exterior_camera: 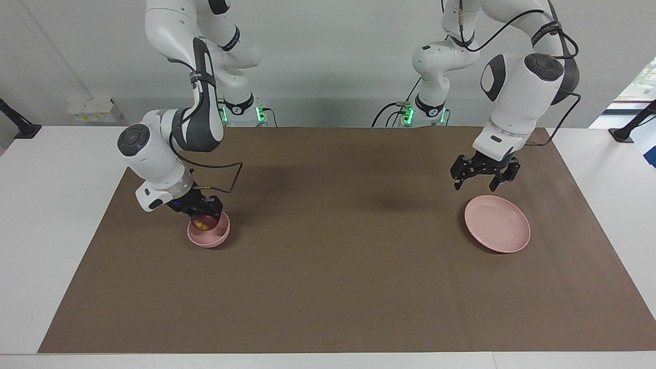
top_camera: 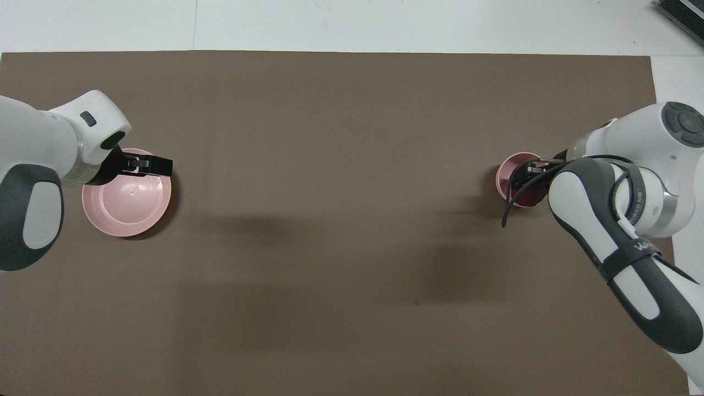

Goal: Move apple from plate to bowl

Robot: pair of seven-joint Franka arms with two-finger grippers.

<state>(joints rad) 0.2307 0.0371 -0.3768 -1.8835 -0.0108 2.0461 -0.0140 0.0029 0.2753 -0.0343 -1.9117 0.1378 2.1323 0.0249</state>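
The dark red apple (exterior_camera: 202,223) with its yellowish patch is held in my right gripper at the rim of the small deep pink bowl (exterior_camera: 215,237) toward the right arm's end of the table. My right gripper (exterior_camera: 207,210) is closed on the apple at the bowl's rim. In the overhead view the bowl (top_camera: 504,175) and the apple (top_camera: 531,194) are partly hidden by the right gripper (top_camera: 527,171) and its cable. The flat pink plate (exterior_camera: 497,223) lies bare toward the left arm's end; it also shows in the overhead view (top_camera: 126,198). My left gripper (exterior_camera: 484,177) hangs open and empty over the plate's edge farthest from the robots, and shows in the overhead view (top_camera: 151,165).
A brown mat (exterior_camera: 328,266) covers most of the white table (exterior_camera: 41,205). The two arms' bases with green lights stand at the table's robot end. A dark object (top_camera: 682,14) sits at the table's corner farthest from the robots, toward the right arm's end.
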